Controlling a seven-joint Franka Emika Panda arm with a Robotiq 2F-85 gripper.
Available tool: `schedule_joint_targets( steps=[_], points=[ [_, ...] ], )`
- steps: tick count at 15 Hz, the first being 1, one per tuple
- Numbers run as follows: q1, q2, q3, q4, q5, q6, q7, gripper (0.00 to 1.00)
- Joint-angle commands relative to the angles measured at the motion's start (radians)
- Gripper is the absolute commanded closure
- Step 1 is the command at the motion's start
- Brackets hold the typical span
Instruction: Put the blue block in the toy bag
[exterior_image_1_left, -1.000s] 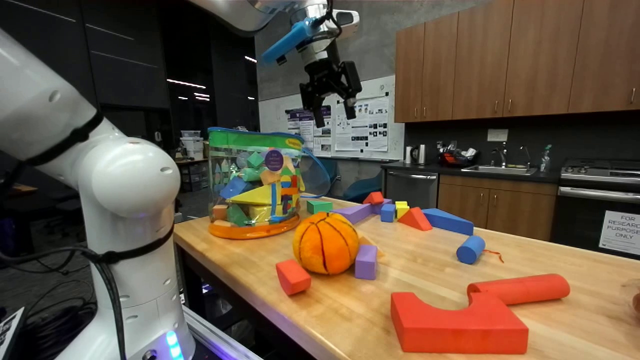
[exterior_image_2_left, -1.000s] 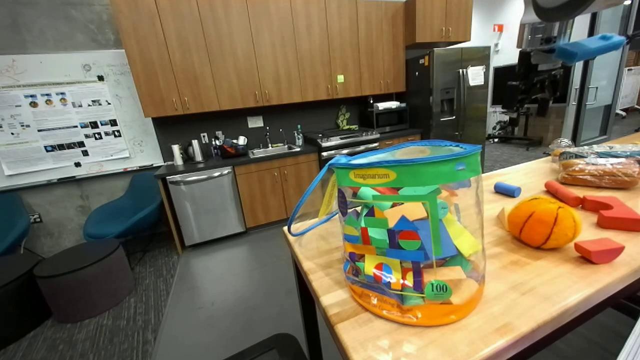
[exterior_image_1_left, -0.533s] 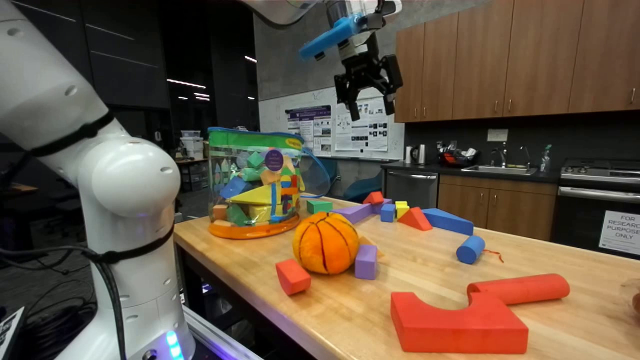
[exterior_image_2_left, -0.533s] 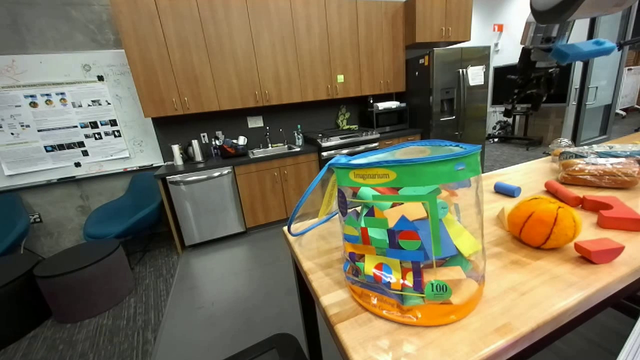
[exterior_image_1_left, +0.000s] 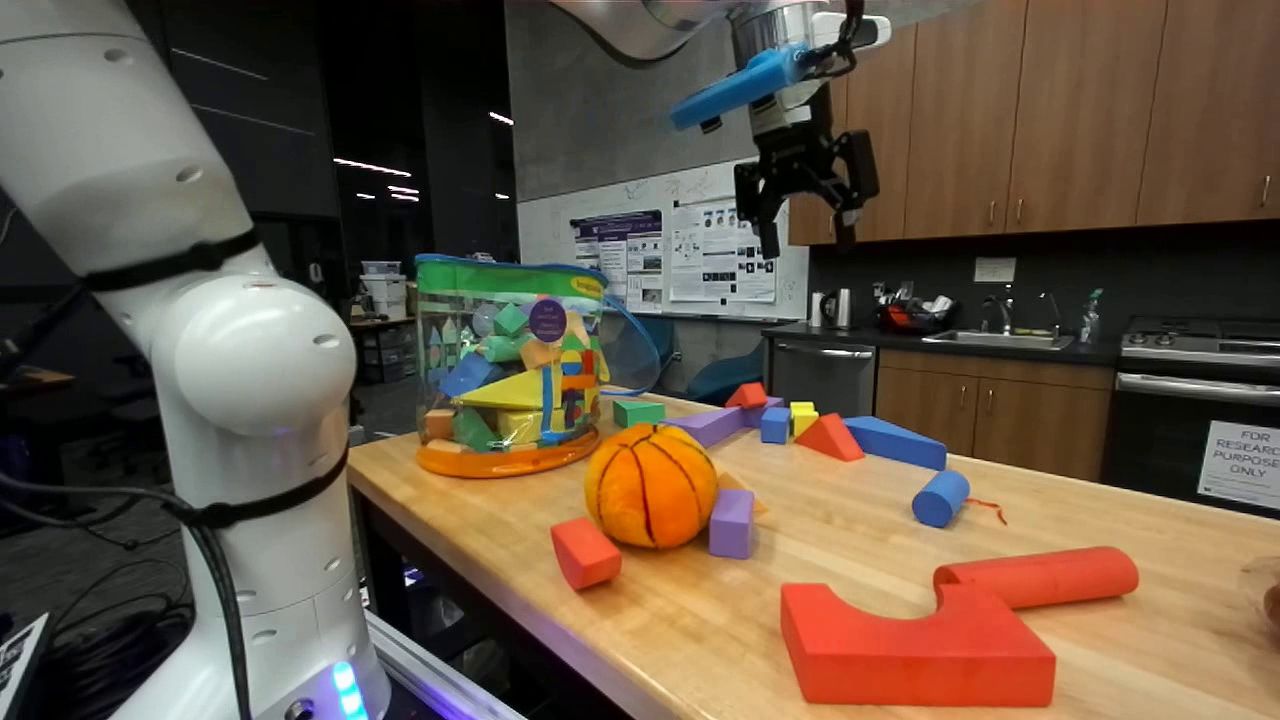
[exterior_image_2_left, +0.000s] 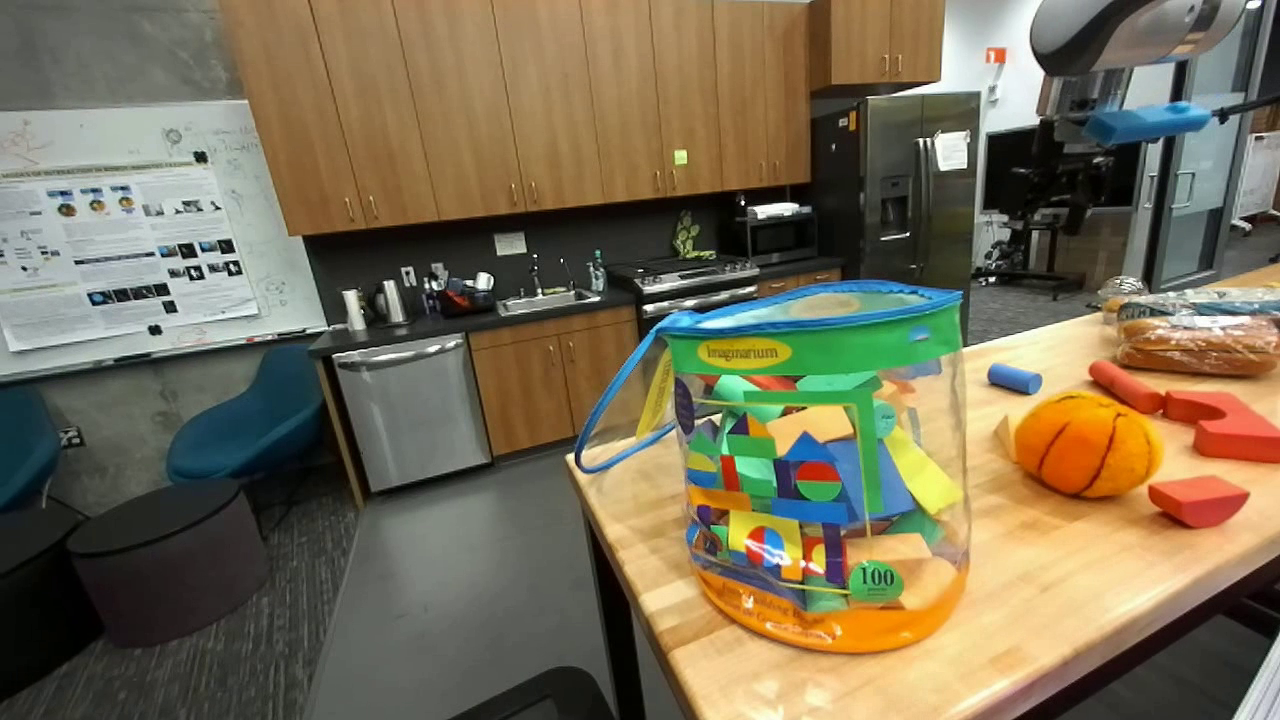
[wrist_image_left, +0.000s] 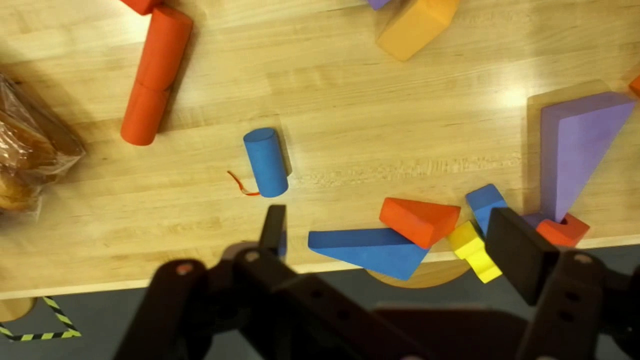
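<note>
Starts near, in an exterior view, with a large solid red arch-notched block (exterior_image_1_left: 930, 660) on the pale wooden surface (exterior_image_1_left: 840, 520), with a red cylindrical piece (exterior_image_1_left: 1040, 578) lying against its far side. Has, farther left, a small solid red rounded block (exterior_image_1_left: 586, 553), then a small solid purple rectangular block (exterior_image_1_left: 732, 525) just beside a plush-looking orange ball (exterior_image_1_left: 652, 487) with dark lines. Shows the task's thing, a solid blue cylindrical toy block (exterior_image_1_left: 940, 499), right of the ball and well apart from it, lying on its side on the surface, just beside a thin orange-red strip (exterior_image_1_left: 988, 507). Includes, upright at left, a large see-through plastic toy bag (exterior_image_1_left: 480, 278) with green edging and an orange base, with colourful blocks (exterior_image_1_left: 510, 390) inside. Goes on, farther back, to a flat blue wedge-shaped block (exterior_image_1_left: 897, 443), a red triangular block (exterior_image_1_left: 830, 438), a small blue block (exterior_image_1_left: 775, 426) and a purple wedge-shaped block (exterior_image_1_left: 706, 425). Hangs high above the surface with black fingers (wrist_image_left: 520, 255) spread wide apart in the wrist view, well clear of the blue cylindrical toy block below. Has brown wooden cabinets (exterior_image_1_left: 1000, 110) farthest off.
</note>
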Motion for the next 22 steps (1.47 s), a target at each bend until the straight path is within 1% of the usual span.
schedule_joint_targets(
  steps=[1,4,11,15,18,22],
  points=[
    [-0.033,0.028,0.022,0.02,0.013,-0.006,-0.014,0.0],
    [-0.037,0.056,0.021,0.043,0.012,-0.011,-0.015,0.0],
    [-0.037,0.056,0.021,0.047,0.012,-0.018,-0.015,0.0],
    [-0.034,0.071,0.041,0.047,0.023,-0.042,0.028,0.0],
    [-0.038,0.123,0.042,0.067,0.034,-0.046,0.063,0.0],
    [-0.061,0.209,0.016,0.09,0.061,-0.037,0.069,0.0]
  ],
)
